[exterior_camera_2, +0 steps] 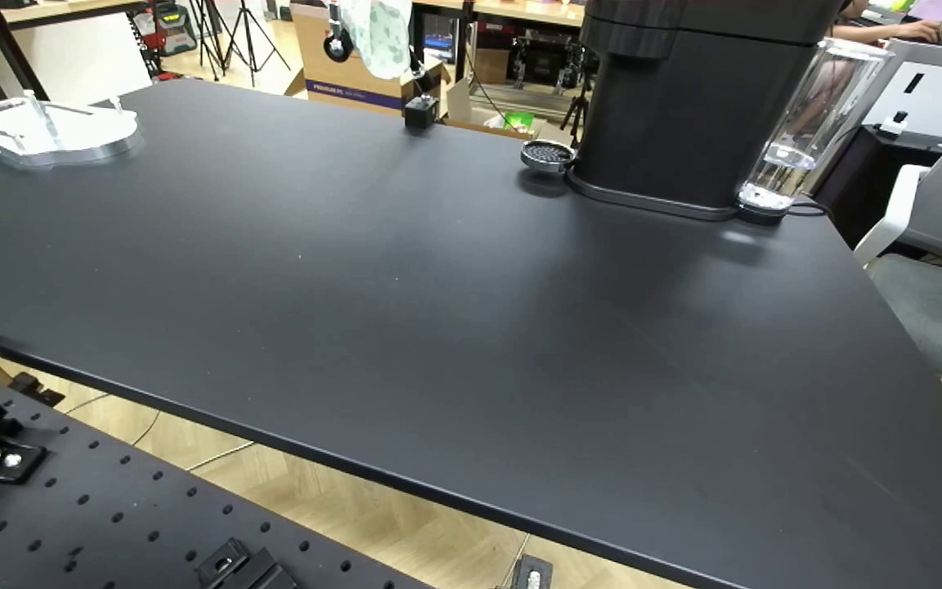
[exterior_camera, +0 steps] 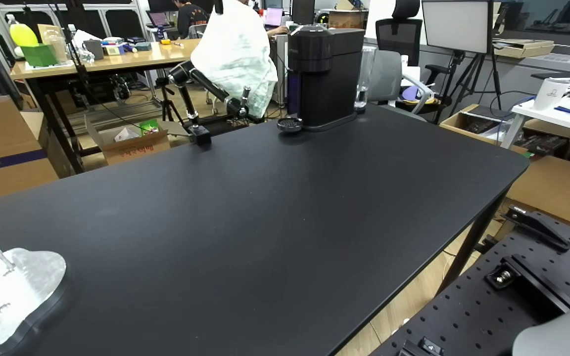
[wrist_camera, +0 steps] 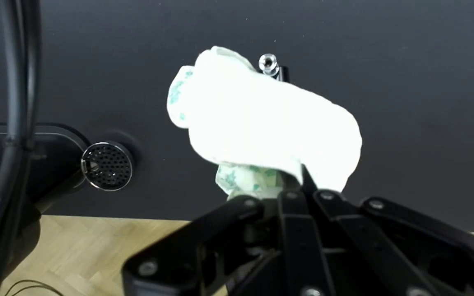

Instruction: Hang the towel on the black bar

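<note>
Between four and five o'clock in the wrist view, closest of all, the gripper (wrist_camera: 300,185) has its jaws closed on an edge of the towel (wrist_camera: 274,123), a white cloth with a green pattern, which spreads, bunched, from there toward eleven o'clock. In an exterior view it hangs at eleven o'clock, behind the jointed black bar (exterior_camera: 212,86); whether the two touch cannot be told. From the wrist view only the bar's chrome-knobbed end shows, past the towel's twelve o'clock side. The bar rises from the far edge of the black table (exterior_camera: 265,237). Near it, at one o'clock in the same exterior view, stands a coffee machine (exterior_camera: 327,84) with a round grate (exterior_camera: 290,123) at its foot toward nine o'clock and, just beside it toward three o'clock, a clear tank (exterior_camera: 365,69) part-filled with water. Well apart on that table, at eight o'clock, lies a silvery plate (exterior_camera: 42,269) with bolts (exterior_camera: 2,257) standing out of it. Beyond the table's edge, between nine and ten o'clock, an open cardboard box (exterior_camera: 139,151) stands low; behind it, at ten o'clock, comes a wood-topped desk (exterior_camera: 173,53), and at eleven o'clock a person (exterior_camera: 191,20) in black.
</note>
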Robot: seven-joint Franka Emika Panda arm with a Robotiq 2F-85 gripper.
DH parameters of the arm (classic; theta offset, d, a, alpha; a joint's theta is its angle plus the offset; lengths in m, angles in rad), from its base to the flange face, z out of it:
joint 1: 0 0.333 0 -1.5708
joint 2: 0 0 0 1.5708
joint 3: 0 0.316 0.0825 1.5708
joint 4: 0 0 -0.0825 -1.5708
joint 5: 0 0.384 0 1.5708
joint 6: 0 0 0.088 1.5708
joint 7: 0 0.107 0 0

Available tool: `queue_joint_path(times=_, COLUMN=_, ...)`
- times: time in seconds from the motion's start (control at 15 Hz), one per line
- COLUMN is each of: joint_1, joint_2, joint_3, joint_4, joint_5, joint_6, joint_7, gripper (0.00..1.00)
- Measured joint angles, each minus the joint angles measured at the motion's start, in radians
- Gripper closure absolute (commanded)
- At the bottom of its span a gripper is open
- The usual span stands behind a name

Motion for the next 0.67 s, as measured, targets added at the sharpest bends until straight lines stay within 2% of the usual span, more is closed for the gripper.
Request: queue_joint_path(times=0.67, joint_1=0.0, joint_2=0.123, joint_3=0.03, joint_4=-0.024, joint_5=0.119, joint_6=-0.047, joint_7=-0.105, gripper=1.0)
